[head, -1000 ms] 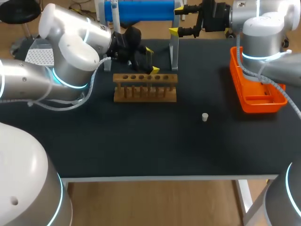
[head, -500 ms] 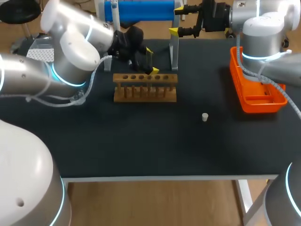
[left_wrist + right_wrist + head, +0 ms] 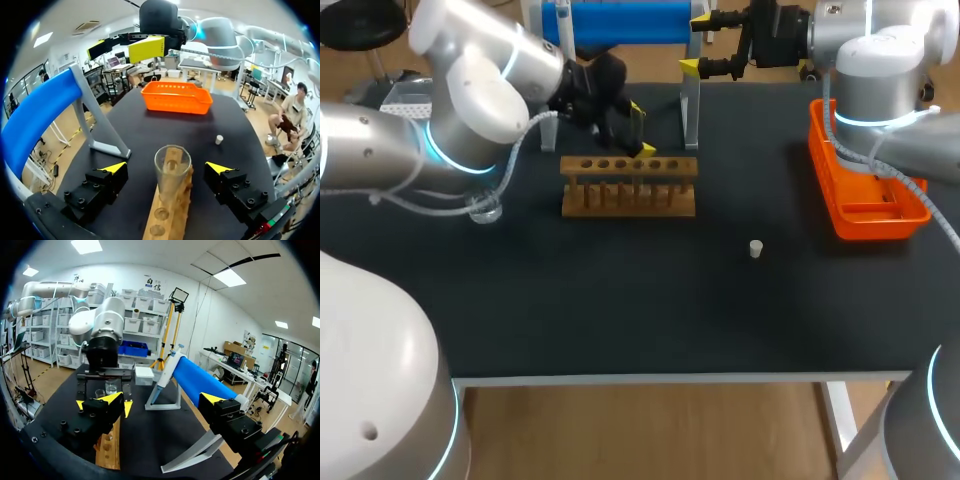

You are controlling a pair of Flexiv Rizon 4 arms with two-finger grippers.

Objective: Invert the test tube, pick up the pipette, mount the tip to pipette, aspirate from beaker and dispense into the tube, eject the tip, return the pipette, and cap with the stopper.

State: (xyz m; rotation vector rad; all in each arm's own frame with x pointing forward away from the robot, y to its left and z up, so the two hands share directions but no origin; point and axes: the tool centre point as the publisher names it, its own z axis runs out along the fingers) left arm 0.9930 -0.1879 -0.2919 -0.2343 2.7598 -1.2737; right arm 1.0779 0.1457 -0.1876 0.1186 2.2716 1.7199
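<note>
the test tube (image 3: 172, 176) stands in the rack (image 3: 166, 222), untouched, midway inside the wide-open left claw (image 3: 166, 168).

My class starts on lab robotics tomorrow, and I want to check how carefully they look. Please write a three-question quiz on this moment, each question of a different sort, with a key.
1. True or false: the left gripper is shut on the test tube.
2. Where is the white stopper? A on the tube's mouth; B on the table, apart from the wooden rack; C in a hole of the rack.
3. Fill in: the basket at the table's right edge is coloured ____.
Key: 1 false; 2 B; 3 orange.
</note>
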